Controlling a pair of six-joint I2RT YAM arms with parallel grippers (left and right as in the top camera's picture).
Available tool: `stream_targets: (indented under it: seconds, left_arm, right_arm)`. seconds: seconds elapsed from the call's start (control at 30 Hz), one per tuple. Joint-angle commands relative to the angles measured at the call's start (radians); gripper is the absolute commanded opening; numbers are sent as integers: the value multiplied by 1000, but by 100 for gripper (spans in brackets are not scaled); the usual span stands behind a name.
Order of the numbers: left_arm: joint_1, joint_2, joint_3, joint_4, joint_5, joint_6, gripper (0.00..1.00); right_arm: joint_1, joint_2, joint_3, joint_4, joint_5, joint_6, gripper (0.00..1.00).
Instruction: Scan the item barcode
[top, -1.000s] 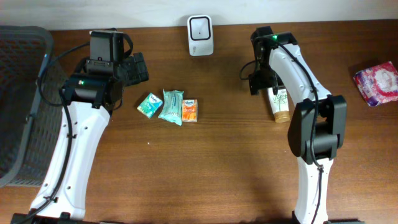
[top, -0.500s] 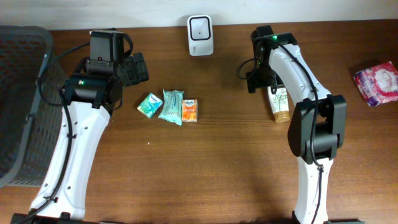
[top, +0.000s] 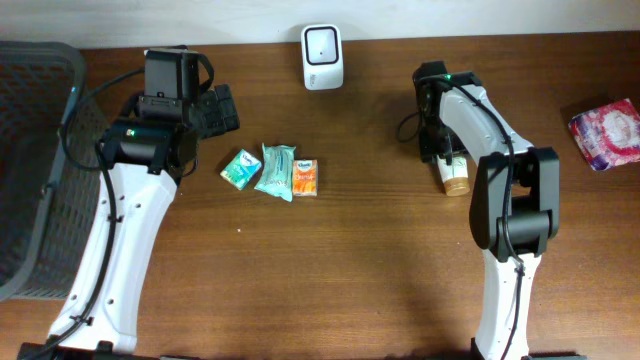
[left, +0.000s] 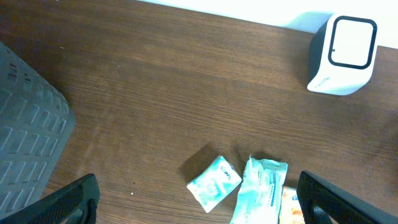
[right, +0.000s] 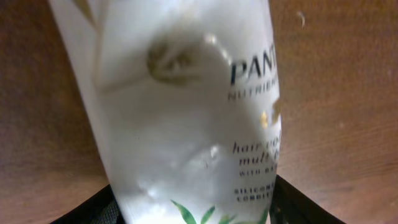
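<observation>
A white hair-care tube (top: 455, 176) with green leaf print lies on the table at the right, its tan cap toward the front. My right gripper (top: 439, 143) is down over it. In the right wrist view the tube (right: 186, 106) fills the frame, and the right gripper (right: 194, 210) has a black finger (right: 297, 204) pressed against each side. The white barcode scanner (top: 322, 57) stands at the back centre, also seen as the scanner (left: 343, 55) in the left wrist view. My left gripper (top: 218, 108) hangs open above the table, left of the scanner.
Two teal packets (top: 240, 168) (top: 276, 170) and an orange packet (top: 306, 177) lie left of centre, below the open left gripper (left: 198, 202). A dark mesh basket (top: 30, 150) stands at the far left. A pink pack (top: 605, 133) lies at the far right.
My right gripper has come down over the tube, and its jaws have narrowed onto the tube. The left arm has not moved.
</observation>
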Motion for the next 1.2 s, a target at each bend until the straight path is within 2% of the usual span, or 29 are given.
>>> stream_targets:
  seconds: [0.0, 0.1, 0.13, 0.17, 0.2, 0.23, 0.3, 0.33, 0.37, 0.43, 0.5, 0.6, 0.67, 0.8, 0.87, 1.0, 1.1, 1.17]
  left_arm:
    - [3, -6, 0, 1, -11, 12, 99]
    - [3, -6, 0, 1, -11, 12, 99]
    - [3, -6, 0, 1, -11, 12, 99]
    - [3, -6, 0, 1, -11, 12, 99]
    - [3, -6, 0, 1, -11, 12, 99]
    - [3, -6, 0, 1, -11, 12, 99]
    - [3, -6, 0, 1, -11, 12, 99]
    - [3, -6, 0, 1, -11, 12, 99]
    - [3, -6, 0, 1, -11, 12, 99]
    - [3, -6, 0, 1, -11, 12, 99]
    - [3, -6, 0, 1, -11, 12, 99]
    - [3, -6, 0, 1, -11, 12, 99]
    - [2, -6, 0, 1, -11, 12, 99]
    - [3, -6, 0, 1, -11, 12, 99]
    - [3, -6, 0, 1, -11, 12, 99]
    - [3, -6, 0, 1, -11, 12, 99]
    - [3, -6, 0, 1, -11, 12, 99]
    - [3, -6, 0, 1, -11, 12, 99]
  right_arm:
    - [3, 4, -6, 14, 19, 11, 59]
    - [3, 4, -20, 65, 10, 11, 57]
    - [3, 4, -38, 83, -13, 11, 49]
    - [3, 4, -56, 88, -32, 11, 35]
    - [3, 4, -56, 77, -43, 11, 34]
    - [3, 0, -48, 61, -60, 11, 25]
    - [3, -1, 0, 15, -62, 11, 22]
    - [3, -2, 37, -15, -84, 11, 16]
    - [3, -2, 125, -79, -189, 9, 4]
    - [3, -2, 230, -145, -410, -43, 6]
    - [3, -2, 290, -169, -736, -124, 11]
    - [3, -2, 292, -165, -1287, -292, 11]
    - [5, -2, 292, -162, -1502, -393, 11]
    - [5, -2, 292, -162, -1664, -427, 10]
    - [6, -2, 292, -162, -1794, -507, 9]
    - [41, -2, 292, -120, -1846, -514, 9]
    - [91, -2, 292, 3, -1893, -513, 8]
    - [97, -2, 292, 28, -1893, -513, 7]
